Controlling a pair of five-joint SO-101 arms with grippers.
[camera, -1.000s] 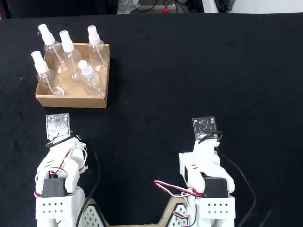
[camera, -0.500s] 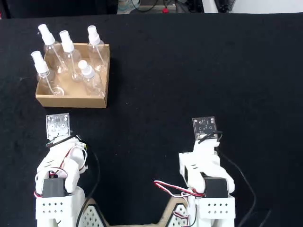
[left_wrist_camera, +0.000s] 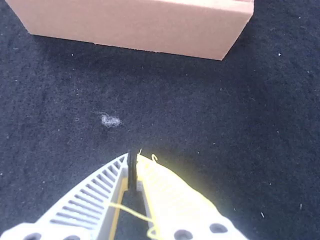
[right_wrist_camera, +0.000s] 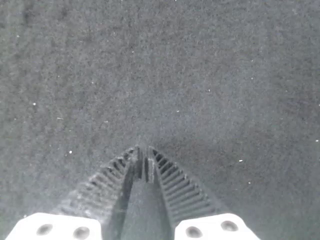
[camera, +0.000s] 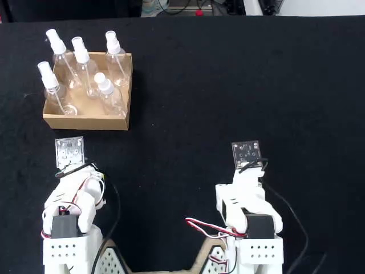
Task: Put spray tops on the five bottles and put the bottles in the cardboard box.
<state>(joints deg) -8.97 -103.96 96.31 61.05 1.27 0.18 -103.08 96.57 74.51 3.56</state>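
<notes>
Cardboard box [camera: 85, 121] holds five spray-topped bottles [camera: 111, 100] (seemingly upright); left fingers [left_wrist_camera: 170, 195], right fingers [right_wrist_camera: 172, 180] together.

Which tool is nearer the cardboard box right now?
Left. The left tool sits shut just short of the cardboard box, facing its near wall; the right tool, also shut, is farther off to the side.

No readable text, label, number or sign appears on anything here.
</notes>
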